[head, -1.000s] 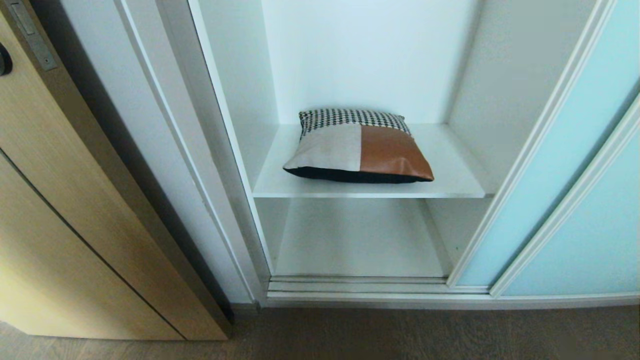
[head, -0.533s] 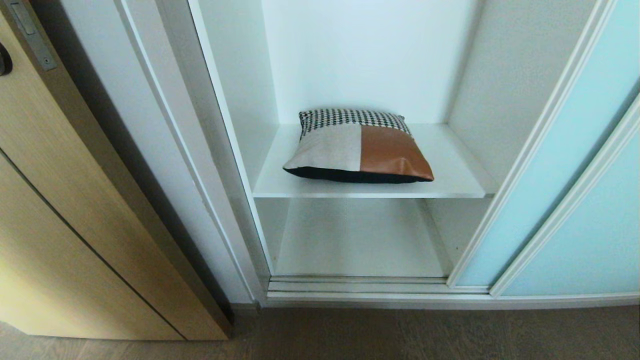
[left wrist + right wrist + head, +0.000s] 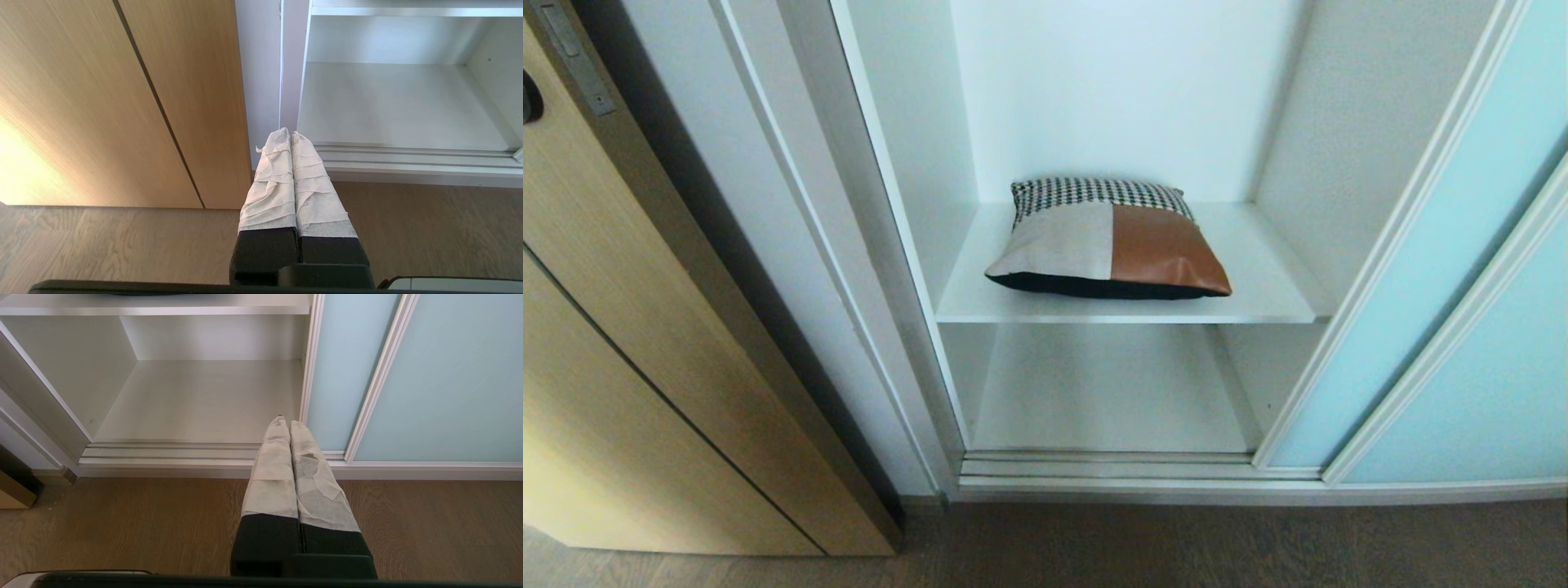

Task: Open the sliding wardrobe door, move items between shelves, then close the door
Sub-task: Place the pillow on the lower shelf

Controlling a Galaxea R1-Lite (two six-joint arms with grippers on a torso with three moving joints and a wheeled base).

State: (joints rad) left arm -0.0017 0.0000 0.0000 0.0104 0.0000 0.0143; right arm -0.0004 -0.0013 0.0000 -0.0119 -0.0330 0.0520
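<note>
The frosted pale-blue sliding wardrobe door (image 3: 1413,269) stands slid to the right, so the white interior shows. A square patchwork cushion (image 3: 1107,241) lies flat on the middle shelf (image 3: 1266,286). Below it the bottom shelf (image 3: 1107,392) is bare. Neither arm shows in the head view. My left gripper (image 3: 289,136) is shut on nothing, held low above the floor before the wardrobe's left frame. My right gripper (image 3: 286,424) is shut and holds nothing, held low before the door's left edge (image 3: 310,363).
A tan wood door (image 3: 613,327) with a black handle stands open on the left, close to the wardrobe's side panel (image 3: 760,245). Silver floor tracks (image 3: 1111,469) run along the wardrobe's foot. Brown wood floor (image 3: 1176,547) lies in front.
</note>
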